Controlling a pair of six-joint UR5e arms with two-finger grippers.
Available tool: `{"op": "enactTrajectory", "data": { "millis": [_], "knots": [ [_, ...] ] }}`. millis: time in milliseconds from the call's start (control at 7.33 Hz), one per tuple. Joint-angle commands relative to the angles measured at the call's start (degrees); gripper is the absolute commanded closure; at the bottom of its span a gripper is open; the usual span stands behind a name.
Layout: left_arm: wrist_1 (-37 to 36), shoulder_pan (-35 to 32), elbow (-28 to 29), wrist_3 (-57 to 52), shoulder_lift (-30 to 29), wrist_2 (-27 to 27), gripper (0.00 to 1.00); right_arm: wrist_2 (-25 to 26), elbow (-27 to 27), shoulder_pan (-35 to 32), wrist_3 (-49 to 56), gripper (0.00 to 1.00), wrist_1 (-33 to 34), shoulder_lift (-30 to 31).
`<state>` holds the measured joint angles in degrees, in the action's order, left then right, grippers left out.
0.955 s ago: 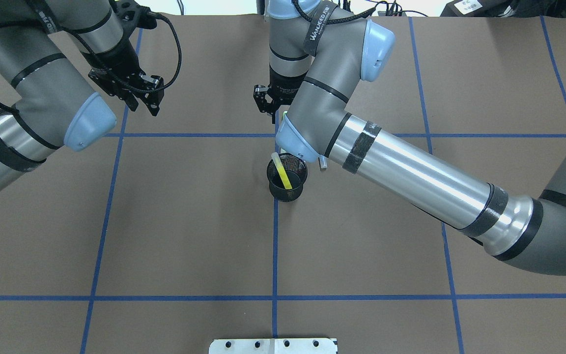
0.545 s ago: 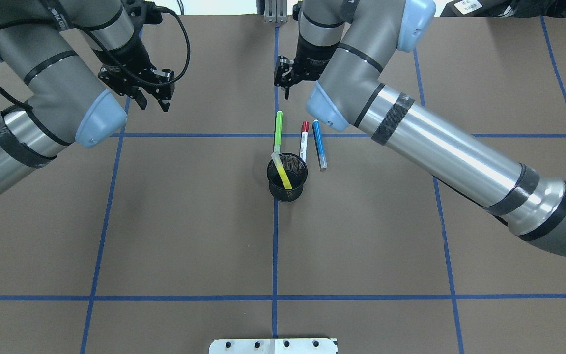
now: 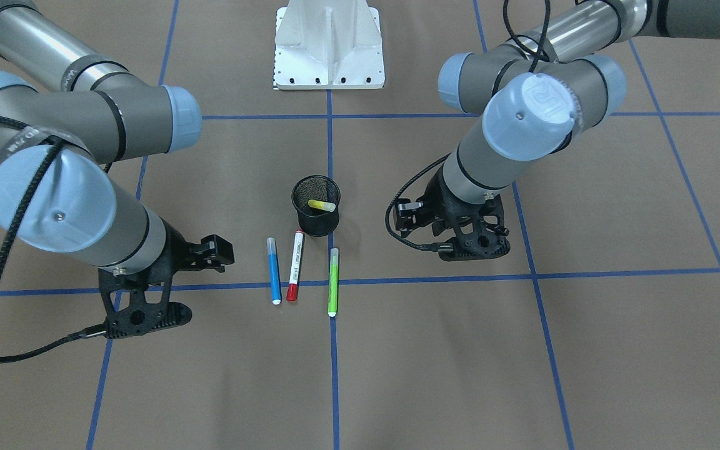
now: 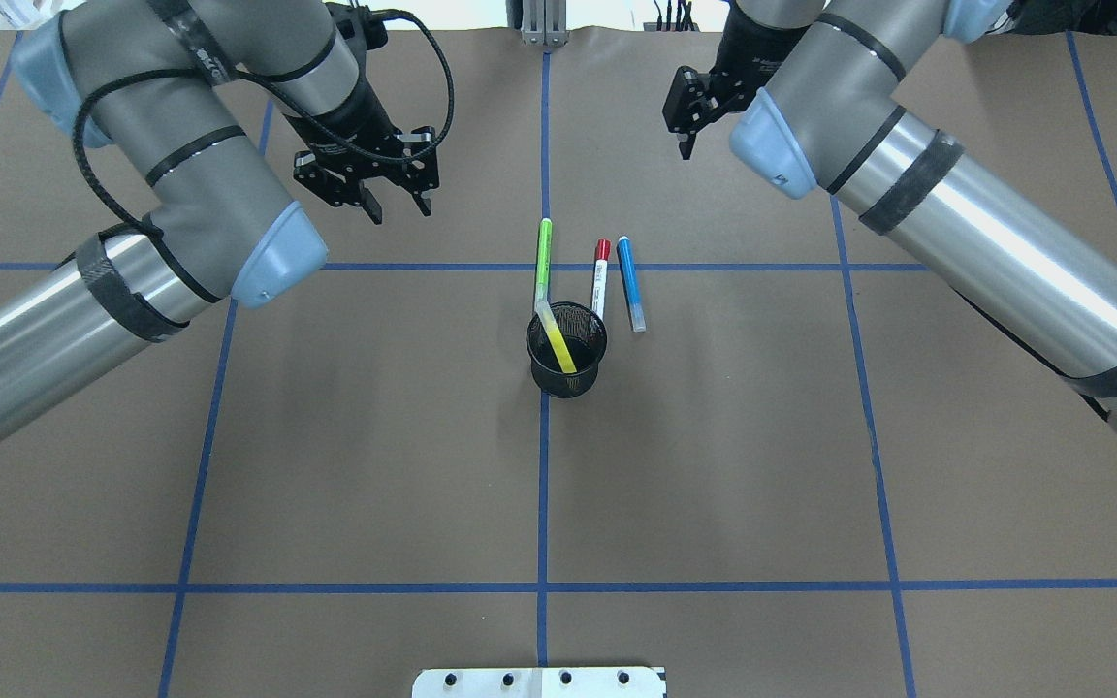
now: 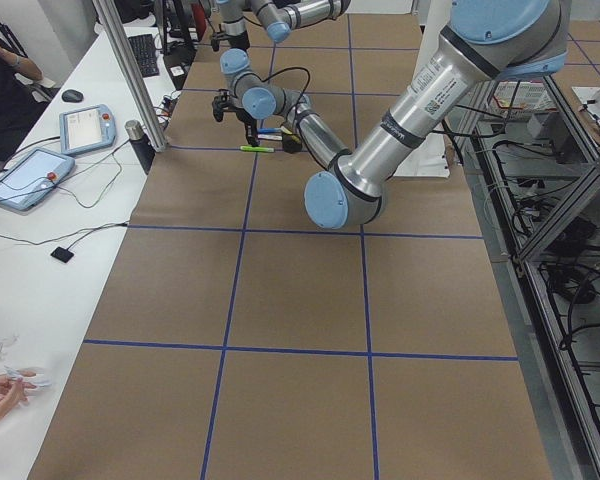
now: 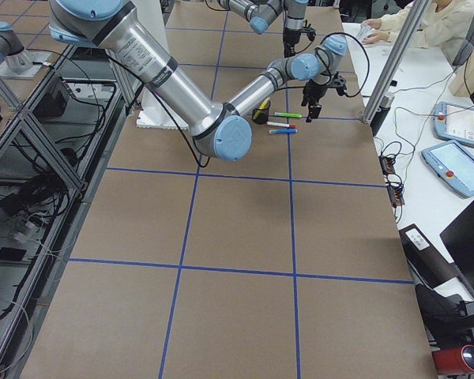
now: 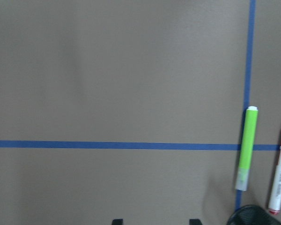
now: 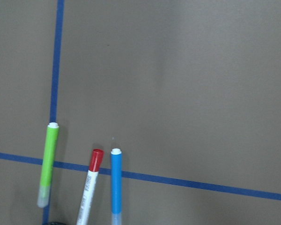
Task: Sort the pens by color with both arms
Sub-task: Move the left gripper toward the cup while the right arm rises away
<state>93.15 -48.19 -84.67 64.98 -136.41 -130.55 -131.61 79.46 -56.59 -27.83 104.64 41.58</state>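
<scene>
A lime green pen [image 4: 544, 260], a white pen with a red cap [image 4: 600, 277] and a blue pen [image 4: 628, 283] lie side by side on the brown table, just beyond the black mesh cup [image 4: 567, 355]. A yellow pen [image 4: 556, 339] leans inside the cup. My left gripper [image 4: 398, 206] hangs open and empty to the left of the green pen; its fingertips [image 7: 117, 221] show spread apart in the left wrist view. My right gripper [image 4: 685, 143] hangs beyond and right of the blue pen, empty, with its jaws looking apart. The right wrist view shows the green pen [image 8: 48, 164], red-capped pen [image 8: 90, 187] and blue pen [image 8: 116, 185].
The white metal base [image 4: 539, 682] sits at the table's near edge. Blue tape lines [image 4: 326, 266] divide the table into squares. Operators, tablets [image 5: 25, 175] and a metal post [image 5: 130, 70] stand along the table's far side.
My right arm has swung back and to the right, off the pens, uncovering all three on the table. My left gripper has moved right, toward the green pen.
</scene>
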Motion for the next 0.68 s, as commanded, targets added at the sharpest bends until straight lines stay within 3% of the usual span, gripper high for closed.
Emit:
{"op": "enactTrajectory", "data": {
  "millis": [0,136,545],
  "knots": [
    [0.63,3.53,1.79,11.69,-3.15,0.03,0.31,-0.05,5.78,-1.85,8.05,0.02,2.85,5.16],
    [0.63,4.59,1.79,17.84,-4.12,0.12,0.22,-0.05,7.53,-2.29,8.05,0.02,3.98,5.87],
    [0.54,6.17,2.93,31.49,-6.67,0.82,0.16,0.21,10.19,-2.56,8.14,0.01,6.1,6.67]
  ]
}}
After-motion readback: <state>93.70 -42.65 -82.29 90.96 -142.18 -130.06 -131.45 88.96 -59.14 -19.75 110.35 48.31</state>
